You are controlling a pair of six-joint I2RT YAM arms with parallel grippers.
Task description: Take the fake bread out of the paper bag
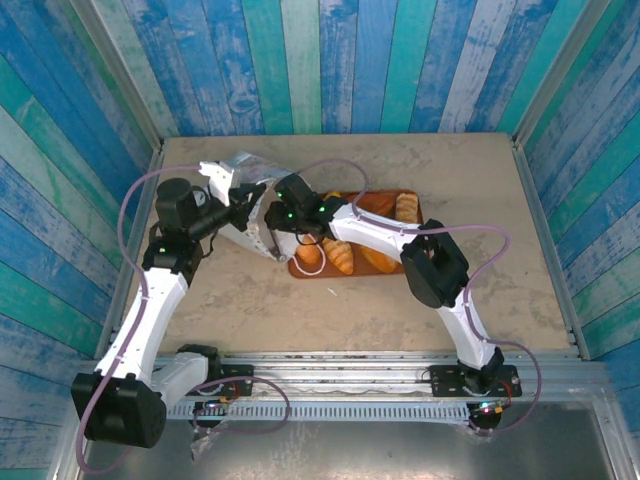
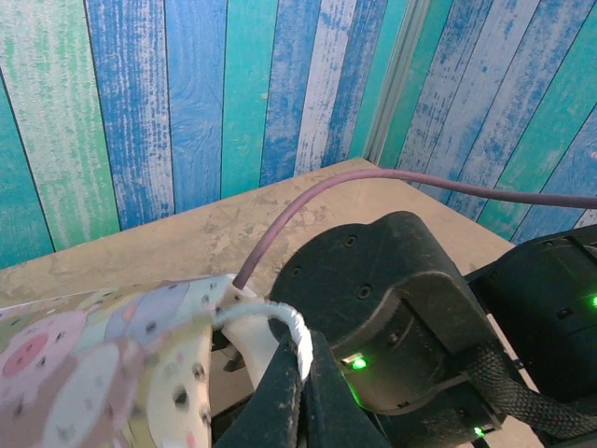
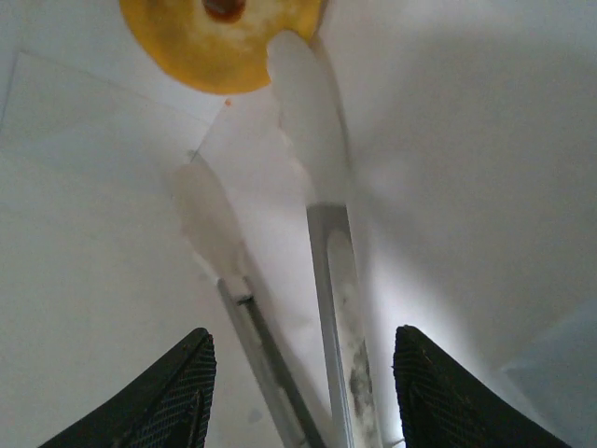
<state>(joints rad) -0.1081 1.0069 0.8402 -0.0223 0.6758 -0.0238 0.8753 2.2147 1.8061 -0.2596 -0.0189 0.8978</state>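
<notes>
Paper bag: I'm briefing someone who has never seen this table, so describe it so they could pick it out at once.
On the beige table, look just left of the reddish-brown tray of fake bread, between the two arms. The paper bag lies tipped there, its cord handle pinched by the left hand; it is the one white, pastel-printed thing beside glossy golden loaves.
</notes>
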